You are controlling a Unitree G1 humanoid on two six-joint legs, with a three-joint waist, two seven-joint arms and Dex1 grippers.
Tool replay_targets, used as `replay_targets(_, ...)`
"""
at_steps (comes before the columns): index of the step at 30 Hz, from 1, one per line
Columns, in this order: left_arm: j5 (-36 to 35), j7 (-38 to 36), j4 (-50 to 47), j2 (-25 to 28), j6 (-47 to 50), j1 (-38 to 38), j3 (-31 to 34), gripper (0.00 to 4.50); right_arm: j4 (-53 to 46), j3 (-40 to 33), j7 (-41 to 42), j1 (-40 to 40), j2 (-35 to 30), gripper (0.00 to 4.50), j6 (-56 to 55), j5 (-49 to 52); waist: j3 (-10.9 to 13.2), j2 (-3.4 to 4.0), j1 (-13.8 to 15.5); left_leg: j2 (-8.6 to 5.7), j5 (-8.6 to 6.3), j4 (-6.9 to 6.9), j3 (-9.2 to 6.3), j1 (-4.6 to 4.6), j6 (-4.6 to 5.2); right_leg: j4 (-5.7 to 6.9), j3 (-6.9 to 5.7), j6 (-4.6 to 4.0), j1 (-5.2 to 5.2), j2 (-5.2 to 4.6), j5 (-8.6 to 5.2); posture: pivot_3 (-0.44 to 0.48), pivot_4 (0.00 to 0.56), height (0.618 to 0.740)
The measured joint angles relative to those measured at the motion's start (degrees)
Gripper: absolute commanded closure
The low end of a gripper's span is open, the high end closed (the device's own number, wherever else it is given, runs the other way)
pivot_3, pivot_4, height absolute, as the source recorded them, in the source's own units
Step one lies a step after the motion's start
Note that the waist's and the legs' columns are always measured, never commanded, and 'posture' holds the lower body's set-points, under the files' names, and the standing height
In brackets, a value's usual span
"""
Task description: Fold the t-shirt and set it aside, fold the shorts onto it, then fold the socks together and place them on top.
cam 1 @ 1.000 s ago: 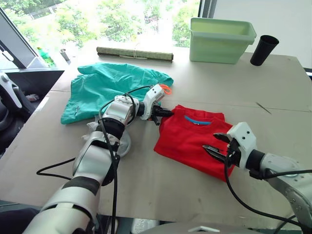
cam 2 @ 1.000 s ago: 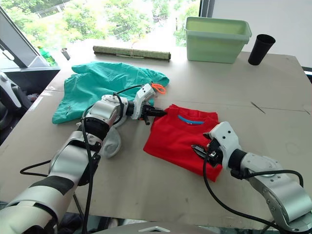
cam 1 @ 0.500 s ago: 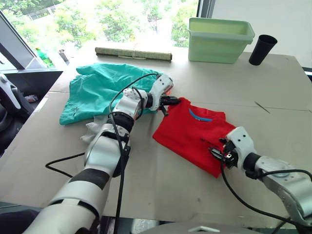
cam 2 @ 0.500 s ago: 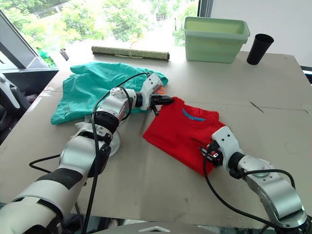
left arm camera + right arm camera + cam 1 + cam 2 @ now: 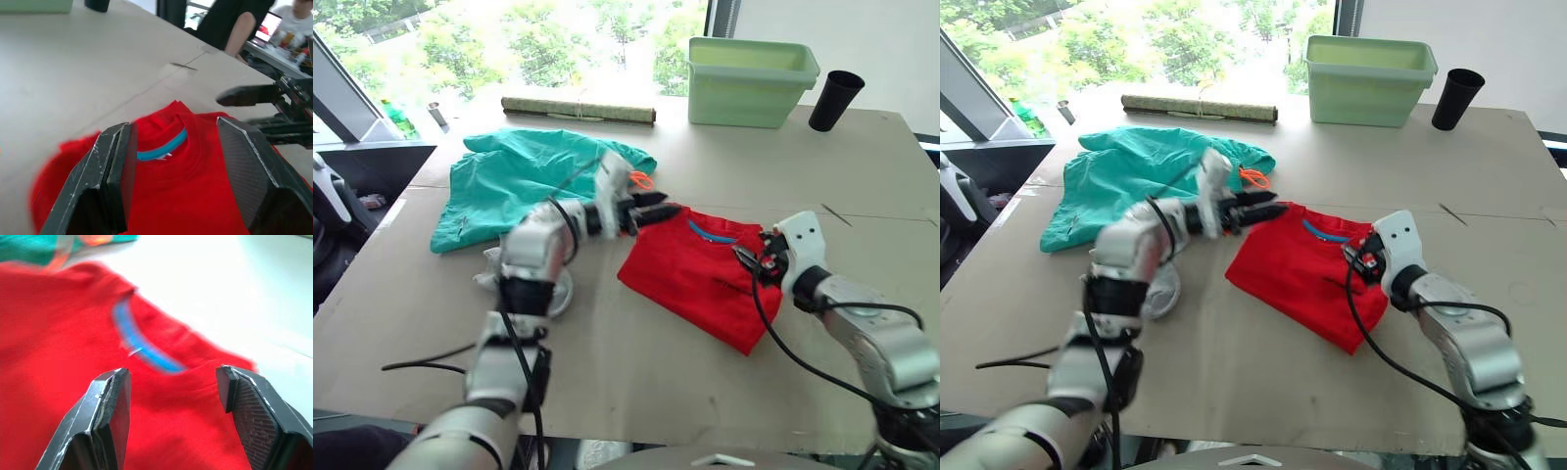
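The folded red t-shirt (image 5: 700, 279) lies mid-table with its blue collar label facing up. My left gripper (image 5: 658, 208) hovers open just above the shirt's far left corner, holding nothing. In the left wrist view the collar label (image 5: 161, 147) shows between its spread fingers (image 5: 115, 161). My right gripper (image 5: 749, 259) stands open over the shirt's right edge, beside the collar (image 5: 142, 345). The teal shorts (image 5: 529, 176) lie spread out at the back left. The light grey socks (image 5: 489, 266) sit bunched beside my left arm, partly hidden by it.
A pale green bin (image 5: 751, 80) and a black cup (image 5: 829, 101) stand at the back right. A rolled mat (image 5: 579, 110) lies along the far edge. Past the table's right side a person (image 5: 234, 24) sits at another desk.
My left gripper, shut on the shirt's far corner earlier, has opened and let it go. My right gripper moved from the shirt's near corner up to its right edge by the collar.
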Motion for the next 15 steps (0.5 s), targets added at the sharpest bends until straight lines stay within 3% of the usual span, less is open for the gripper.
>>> replay_targets(3, 4.38, 8.25, -0.99, -4.08, -2.52, 6.03, -4.63, 1.69, 4.76, 4.61, -3.57, 0.59, 4.04, 1.54, -3.75, -4.13, 0.0, 0.0, -0.16, 0.01, 0.0, -0.02, 0.06, 0.02, -0.01, 0.02, 0.04, 0.0, -0.03, 0.03, 0.0, 0.0, 0.15, 0.74)
replay_targets(8, 8.96, 19.89, 0.43, -5.2, -8.2, 7.69, -3.43, 1.69, 9.48, 7.3, -5.91, 0.85, 3.66, 1.54, -7.2, -9.86, -0.33, 0.17, -0.31, 0.02, 0.0, -0.02, 0.1, 0.14, -0.02, 0.06, 0.07, 0.0, 0.02, 0.0, 0.0, 0.0, 0.15, 0.74)
replay_targets(13, 7.63, 21.16, -1.82, -4.87, -8.89, 10.6, -2.16, 1.69, 9.3, 5.95, -4.52, 1.06, 1.16, 1.54, -7.78, -10.77, -0.71, 0.21, -0.41, 0.04, -0.01, -0.03, 0.09, 0.14, -0.03, 0.06, 0.06, -0.01, 0.02, -0.03, 0.0, 0.0, 0.15, 0.74)
replay_targets(15, 4.75, 19.23, -3.81, -4.79, -8.33, 12.12, -0.93, 1.6, 5.46, 3.0, -1.95, 1.74, -0.88, 1.02, -3.85, -8.02, -0.67, 0.28, -0.41, 0.05, -0.01, -0.05, 0.09, 0.05, -0.03, 0.06, 0.06, -0.02, -0.06, -0.03, 0.01, 0.0, 0.15, 0.74)
